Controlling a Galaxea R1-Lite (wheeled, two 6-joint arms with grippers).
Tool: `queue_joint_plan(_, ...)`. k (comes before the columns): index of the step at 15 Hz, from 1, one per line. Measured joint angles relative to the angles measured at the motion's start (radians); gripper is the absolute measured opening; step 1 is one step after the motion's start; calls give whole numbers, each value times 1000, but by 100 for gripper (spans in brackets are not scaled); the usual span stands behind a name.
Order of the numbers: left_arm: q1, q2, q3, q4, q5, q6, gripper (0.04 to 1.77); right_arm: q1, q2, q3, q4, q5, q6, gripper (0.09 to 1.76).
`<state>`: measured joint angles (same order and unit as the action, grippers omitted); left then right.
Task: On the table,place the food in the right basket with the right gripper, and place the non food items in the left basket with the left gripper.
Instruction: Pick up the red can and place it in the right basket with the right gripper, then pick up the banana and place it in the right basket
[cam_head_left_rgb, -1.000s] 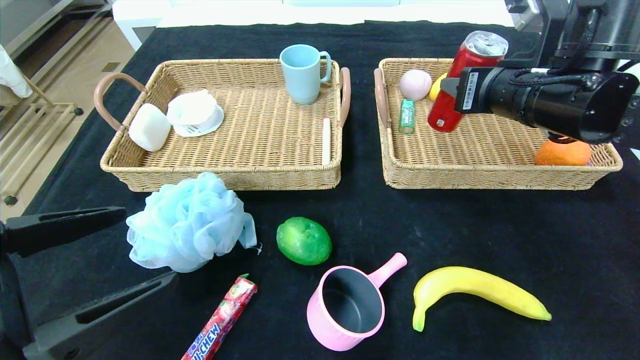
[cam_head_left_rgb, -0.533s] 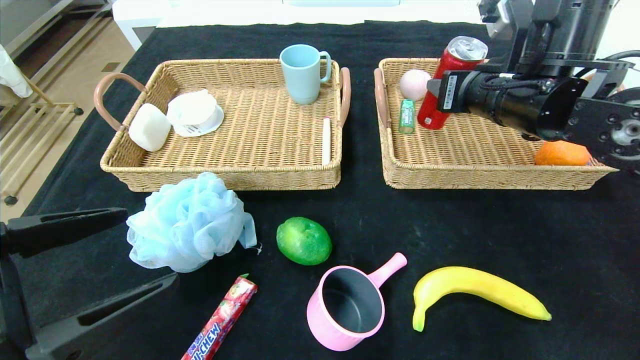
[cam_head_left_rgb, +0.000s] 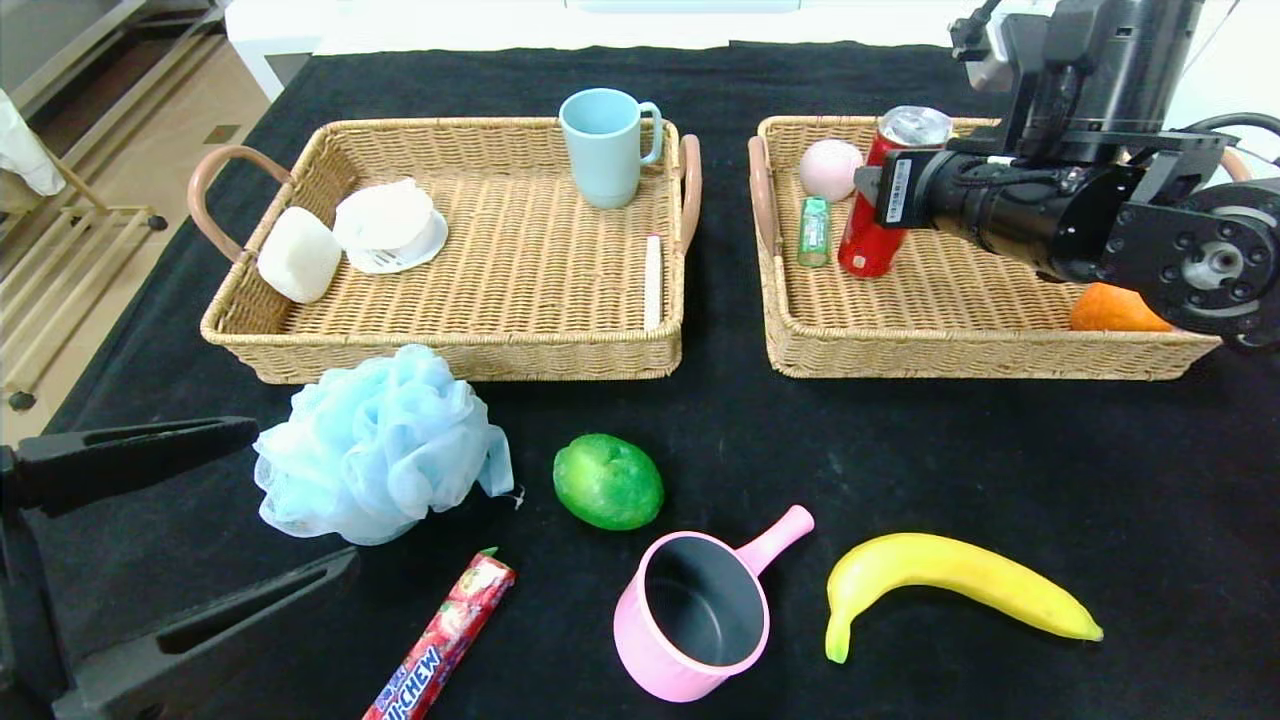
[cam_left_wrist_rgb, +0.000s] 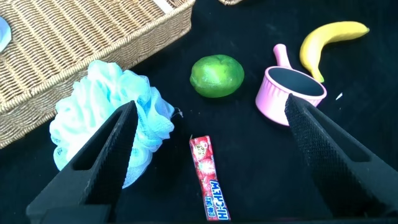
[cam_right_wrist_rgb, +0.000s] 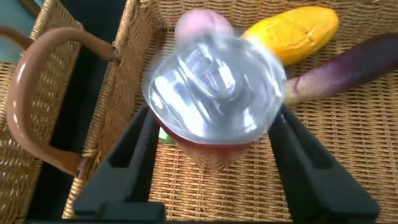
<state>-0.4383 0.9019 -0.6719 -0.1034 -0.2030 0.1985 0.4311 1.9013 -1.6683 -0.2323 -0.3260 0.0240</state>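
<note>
Head view: the right hand (cam_head_left_rgb: 872, 190) brackets the red drink can (cam_head_left_rgb: 880, 205), standing upright in the right wicker basket (cam_head_left_rgb: 960, 350). Left wrist: left hand (cam_left_wrist_rgb: 211, 134) spread wide above the black counter (cam_left_wrist_rgb: 261, 180). Right wrist: fingers (cam_right_wrist_rgb: 134, 155) flank the can; contact unclear.

Bright even overhead light, soft shadows, can top (cam_right_wrist_rgb: 214, 87) blurred with glare, head view sharp
</note>
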Motion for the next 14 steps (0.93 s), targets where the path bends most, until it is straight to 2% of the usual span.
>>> queue_joint_plan(5,1,0,0,0,1,0,172,1,-22,15,13,1,-16,145)
queue_joint_plan(8,0,-1,0,0,-1,0,172,13,-90,69,57,11,-24,153)
queue_joint_plan(12,1,-3,0,0,0,0,172,57,-285,222,199,49,-34,160)
queue_joint_plan(14,1,-4,-1,0,0,0,172,81,-391,286,351,56,-50,163)
